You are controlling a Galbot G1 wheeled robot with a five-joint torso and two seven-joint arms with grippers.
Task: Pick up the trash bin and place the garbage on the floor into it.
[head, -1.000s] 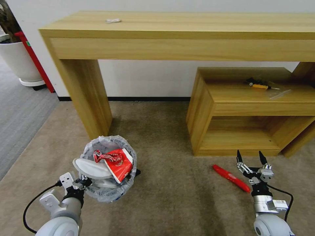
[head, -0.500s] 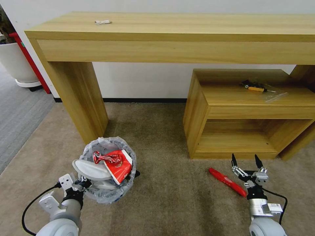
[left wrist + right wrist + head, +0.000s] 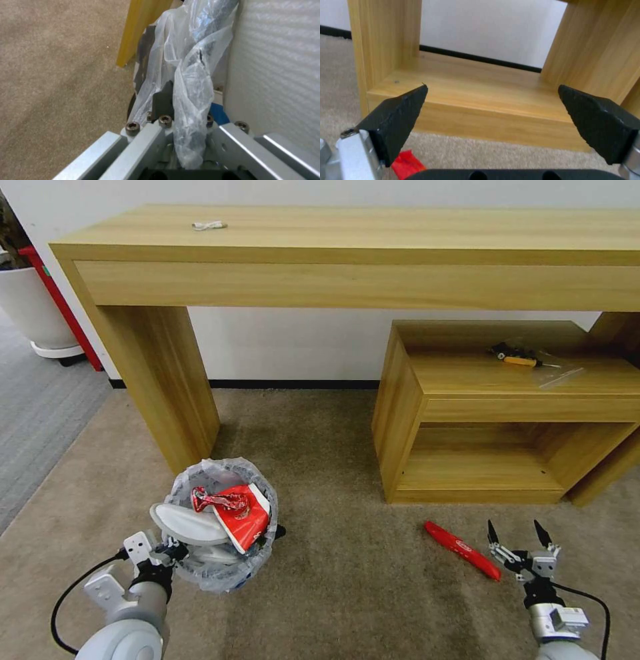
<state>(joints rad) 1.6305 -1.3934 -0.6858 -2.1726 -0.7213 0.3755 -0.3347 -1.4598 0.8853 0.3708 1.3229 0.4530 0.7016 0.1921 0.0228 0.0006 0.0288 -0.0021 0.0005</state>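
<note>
The trash bin (image 3: pixel 200 577), black with a crinkly clear liner, hangs just above the beige floor (image 3: pixel 347 580) at lower left. It holds a red paper cup (image 3: pixel 243 520), a red wrapper (image 3: pixel 213 499) and a white slipper (image 3: pixel 183 523). My left gripper (image 3: pixel 170 552) is shut on its near rim; in the left wrist view the liner (image 3: pixel 190 75) runs between the fingers of the left gripper (image 3: pixel 181 117), beside the slipper (image 3: pixel 276 75). A long red piece of garbage (image 3: pixel 462 550) lies on the carpet at lower right. My right gripper (image 3: pixel 517 533) stands open just right of it, and the right wrist view shows the right gripper (image 3: pixel 492 90) with the red piece (image 3: pixel 405 165) at its edge.
A long wooden desk (image 3: pixel 347 253) spans the back, with one leg (image 3: pixel 167 380) just behind the bin. A low wooden shelf unit (image 3: pixel 507 407) stands close ahead of the right gripper, a screwdriver (image 3: pixel 520 359) on top. A white plant pot (image 3: pixel 30 307) and grey ribbed carpet (image 3: pixel 40 420) lie far left.
The view first shifted a little as the camera moved. Since then my right gripper has come down and slightly right, still open. The left gripper and bin have held still.
</note>
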